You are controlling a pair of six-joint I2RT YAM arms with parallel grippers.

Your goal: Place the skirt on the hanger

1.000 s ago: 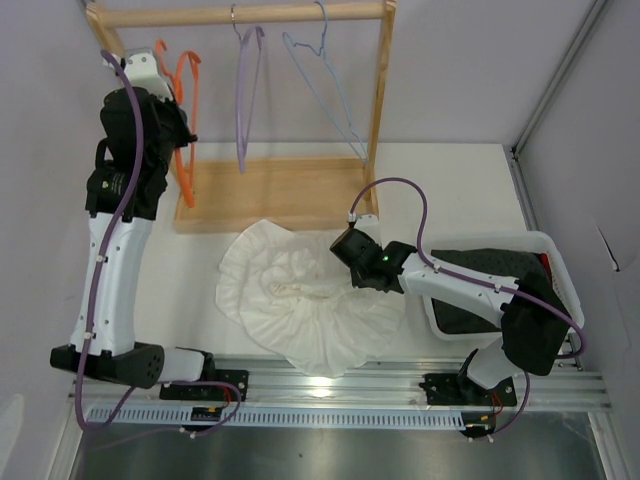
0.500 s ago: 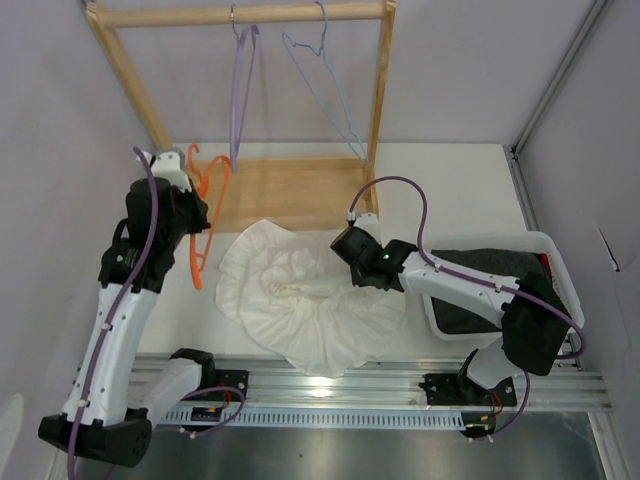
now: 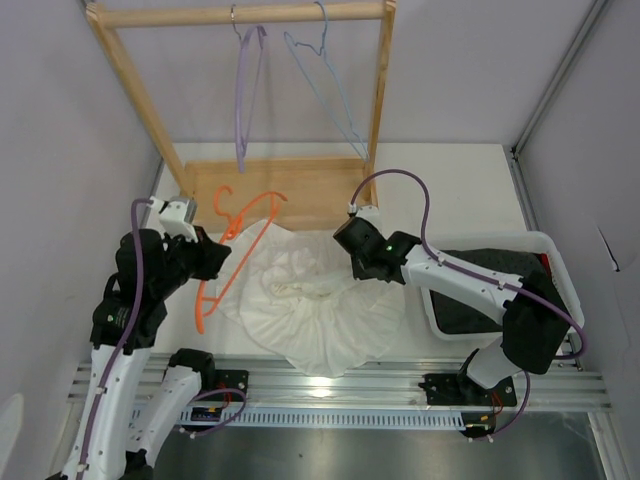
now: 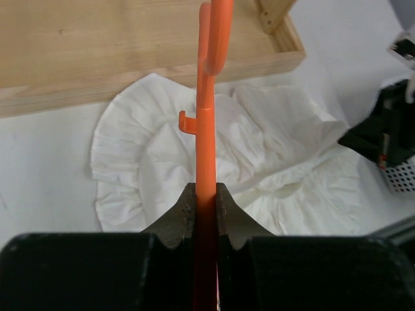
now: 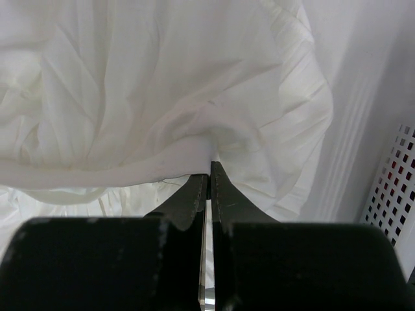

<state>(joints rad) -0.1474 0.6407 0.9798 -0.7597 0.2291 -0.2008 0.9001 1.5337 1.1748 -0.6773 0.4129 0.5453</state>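
The white flared skirt (image 3: 300,300) lies spread on the table between the arms. My left gripper (image 3: 212,258) is shut on the orange hanger (image 3: 236,238) and holds it tilted over the skirt's left edge, hook toward the wooden base. In the left wrist view the hanger (image 4: 207,103) runs up from between my closed fingers, above the skirt (image 4: 259,155). My right gripper (image 3: 352,272) is shut on a fold of the skirt (image 5: 162,123) at its right side, near the gathered waist.
A wooden rack (image 3: 240,14) stands at the back with a purple hanger (image 3: 244,90) and a light blue wire hanger (image 3: 330,80) on its bar. Its wooden base (image 3: 300,185) lies behind the skirt. A white bin (image 3: 548,244) with dark cloth (image 3: 490,262) stands at the right.
My left arm has swung down and toward me from the rack, carrying the orange hanger to above the skirt's left edge. My right gripper has stayed on the skirt.
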